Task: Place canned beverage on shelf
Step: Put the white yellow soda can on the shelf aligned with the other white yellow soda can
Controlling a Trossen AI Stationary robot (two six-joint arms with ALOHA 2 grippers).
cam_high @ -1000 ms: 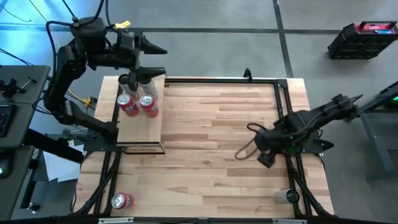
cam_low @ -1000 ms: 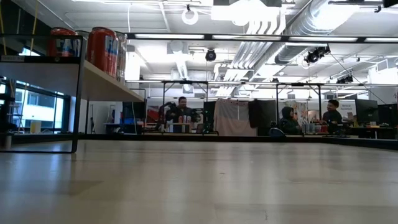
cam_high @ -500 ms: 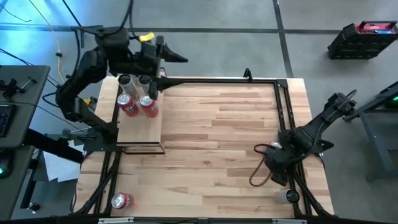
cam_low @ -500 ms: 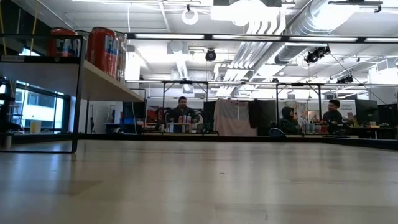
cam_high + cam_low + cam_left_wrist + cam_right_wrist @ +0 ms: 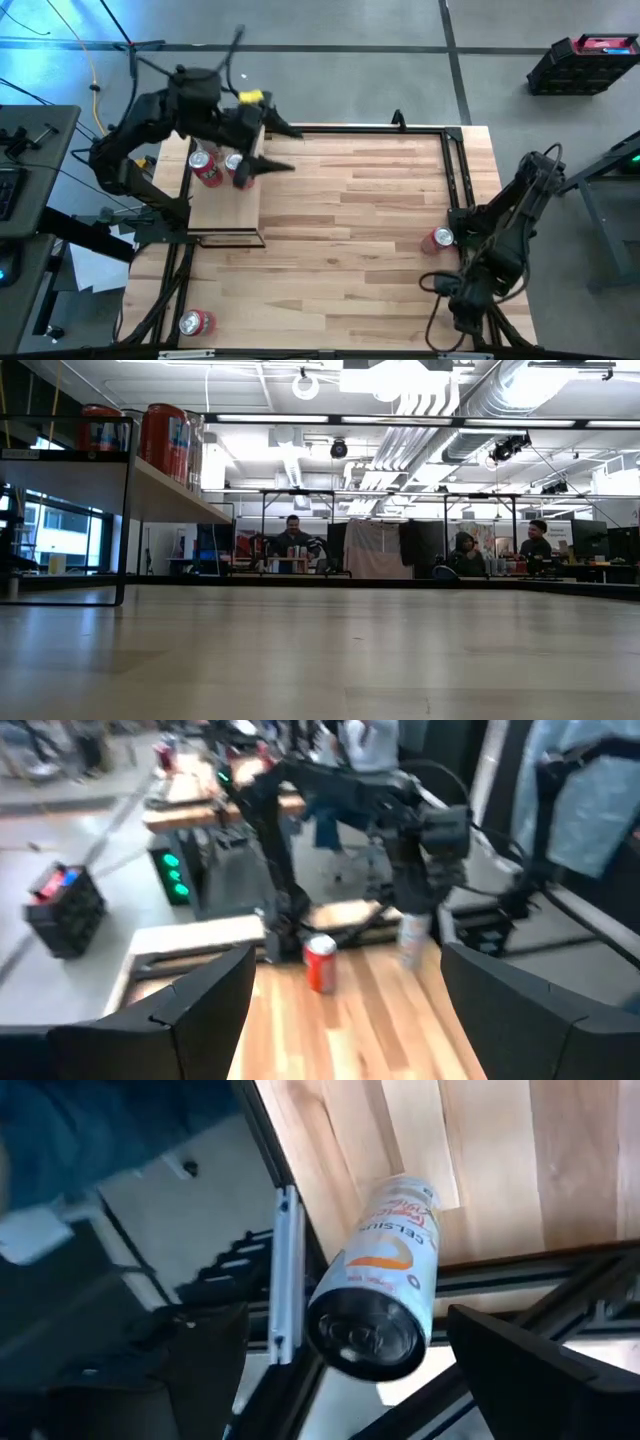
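Note:
The shelf (image 5: 225,210) stands at the table's far left, a pale board in a black frame, with two red cans (image 5: 205,166) upright on it; the low view shows them on its board (image 5: 170,495). My left gripper (image 5: 275,146) hovers open above the shelf's right edge, touching nothing. At the near right corner, my right gripper (image 5: 460,312) points down, open. Its wrist view shows a white can (image 5: 380,1290) standing upright by the table's edge, ahead of the fingers and apart from them. In the high view the arm hides this can.
A red can (image 5: 440,238) stands near the right edge, just far of my right arm. Another red can (image 5: 195,322) stands at the near left corner. A black metal frame (image 5: 350,128) runs around the tabletop. People sit at desks far behind the table (image 5: 292,540).
My left gripper has swung from beyond the shelf's far end toward the table's near and right side, and now hangs over the shelf's right edge. My right gripper has travelled toward the near right corner, rolling as it went, and now covers the white can. The red can behind it has come into view.

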